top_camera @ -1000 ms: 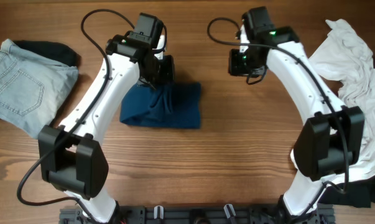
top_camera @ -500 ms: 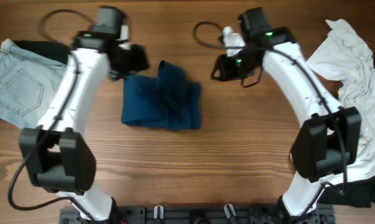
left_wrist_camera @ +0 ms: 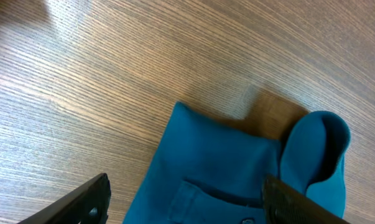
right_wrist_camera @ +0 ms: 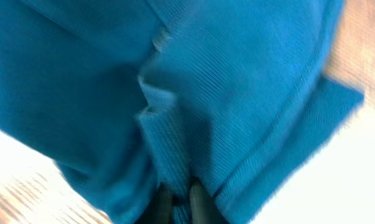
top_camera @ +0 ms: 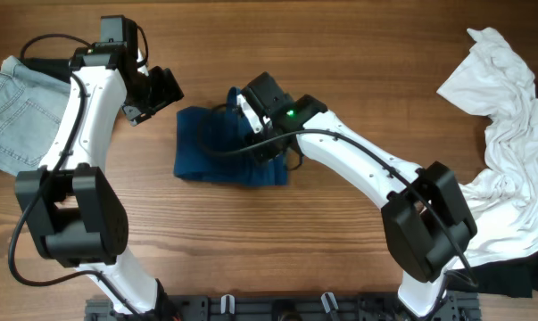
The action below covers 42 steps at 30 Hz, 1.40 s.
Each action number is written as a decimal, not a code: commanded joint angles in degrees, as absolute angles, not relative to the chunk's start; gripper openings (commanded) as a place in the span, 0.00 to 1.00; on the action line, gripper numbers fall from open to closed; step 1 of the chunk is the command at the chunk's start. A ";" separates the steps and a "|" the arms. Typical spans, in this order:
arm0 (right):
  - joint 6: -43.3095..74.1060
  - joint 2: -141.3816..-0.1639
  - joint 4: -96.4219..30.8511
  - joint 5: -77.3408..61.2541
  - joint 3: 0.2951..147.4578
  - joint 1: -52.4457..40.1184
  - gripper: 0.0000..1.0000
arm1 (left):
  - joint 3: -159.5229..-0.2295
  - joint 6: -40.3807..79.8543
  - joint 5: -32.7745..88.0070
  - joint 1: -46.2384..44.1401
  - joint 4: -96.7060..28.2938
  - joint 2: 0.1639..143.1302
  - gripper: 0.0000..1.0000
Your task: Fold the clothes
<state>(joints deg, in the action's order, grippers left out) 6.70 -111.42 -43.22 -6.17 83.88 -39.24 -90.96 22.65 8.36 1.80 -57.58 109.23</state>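
Observation:
A folded dark-blue garment [top_camera: 211,147] lies on the wooden table left of centre, with a raised fold along its right half. My right gripper [top_camera: 267,143] is down on that right half. In the right wrist view the blue garment [right_wrist_camera: 224,93] fills the frame, and the right gripper [right_wrist_camera: 178,202] is shut on a pinched ridge of it. My left gripper [top_camera: 166,91] hovers open just up and left of the garment's top-left corner. In the left wrist view the left gripper [left_wrist_camera: 187,205] has its fingers [left_wrist_camera: 87,199] spread wide above the blue garment [left_wrist_camera: 224,180], touching nothing.
Folded light-blue jeans [top_camera: 19,116] lie at the left edge over a dark garment [top_camera: 63,67]. A heap of white clothing [top_camera: 509,134] fills the right edge, with a black garment [top_camera: 509,281] at the bottom right. Bare wood lies in front of the blue garment.
My left gripper let go of the blue garment, opened and pulled away to the left. My right arm swung left from the bare table onto the garment and shut on a fold.

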 commanded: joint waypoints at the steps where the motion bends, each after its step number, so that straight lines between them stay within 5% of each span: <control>1: 18.11 -111.18 -50.70 -2.17 82.48 -39.29 0.04 | -90.56 22.76 8.01 2.11 -58.54 109.75 0.78; 3: 43.42 -111.15 -60.80 8.43 82.48 -38.15 0.04 | -90.59 22.76 8.01 2.11 -59.64 109.75 0.78; 4: 45.01 -111.15 -61.14 9.93 82.48 -37.98 0.07 | -90.56 22.76 8.03 2.09 -59.61 109.75 0.77; 6: 43.77 -111.15 -61.12 10.11 82.48 -37.80 0.33 | -90.56 22.76 8.03 2.09 -59.90 109.75 0.77; 7: 43.44 -111.15 -61.10 10.11 82.48 -37.80 0.34 | -90.56 22.76 8.03 2.09 -60.18 109.75 0.77; 15: 43.83 -103.11 -65.14 10.50 87.99 -34.68 0.26 | -90.56 18.98 8.08 -2.57 -56.49 109.82 0.76; 20: 23.97 -102.08 -53.15 -8.88 86.80 -34.41 0.24 | -90.56 16.91 8.34 -6.50 -49.04 113.84 0.76; 32: 33.67 -115.48 -61.47 10.33 84.82 -26.41 0.13 | -87.46 17.63 0.56 -7.20 -67.66 122.69 0.66; 37: 19.84 -110.21 -60.64 -2.90 86.19 -22.92 0.15 | -87.42 22.04 12.53 -6.17 -72.75 121.93 0.61; 42: 8.69 -103.88 -63.79 -26.33 86.19 -23.73 0.15 | -87.44 26.22 6.76 -5.98 -70.96 114.89 0.64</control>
